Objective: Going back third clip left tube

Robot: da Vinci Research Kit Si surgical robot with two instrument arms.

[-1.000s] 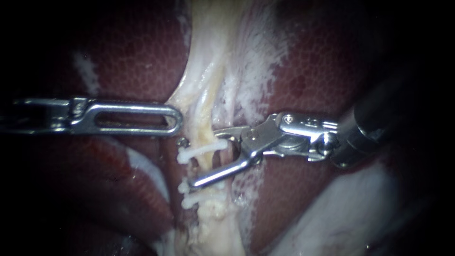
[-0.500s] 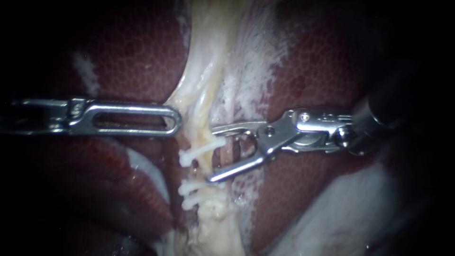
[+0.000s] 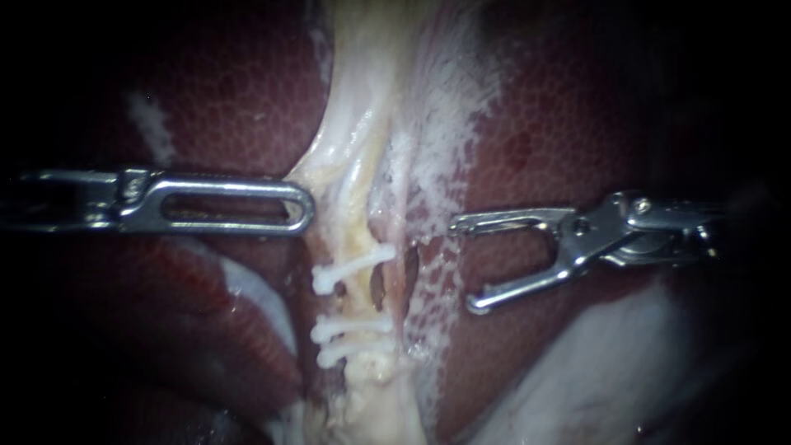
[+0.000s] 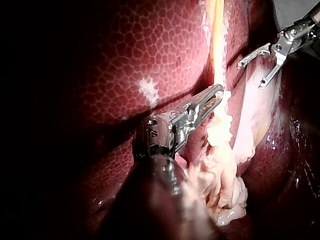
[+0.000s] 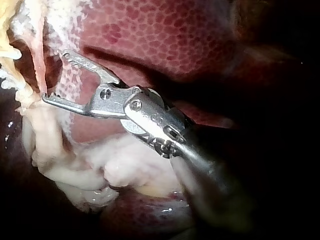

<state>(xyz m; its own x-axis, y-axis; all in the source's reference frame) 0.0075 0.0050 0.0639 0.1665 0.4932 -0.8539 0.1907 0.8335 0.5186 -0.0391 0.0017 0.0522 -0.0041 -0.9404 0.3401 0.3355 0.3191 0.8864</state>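
Note:
The pale left tube [image 3: 359,235] runs down the middle and carries three white clips: one higher [image 3: 354,265], two close together lower down [image 3: 350,327] [image 3: 344,351]. A thinner pinkish tube [image 3: 401,272] lies just right of it. My right instrument [image 3: 463,264] stands open and empty over the liver, clear to the right of both tubes; the right wrist view shows its jaws [image 5: 54,75] spread, nothing between them. My left instrument [image 3: 306,206] lies level, its slotted jaws shut on the pale tissue at the tube's left edge, as in its wrist view [image 4: 212,100].
Dark red mottled liver [image 3: 577,124] lies on both sides of the tubes. White fatty tissue [image 3: 593,363] sits under the right instrument. Ragged pale tissue [image 4: 220,175] hangs beside the left instrument's shaft. The right instrument [image 4: 250,75] shows far ahead in the left wrist view.
My right instrument has drawn back to the right, off the left tube, its open jaws leaving the upper clip in place. The left instrument has held still.

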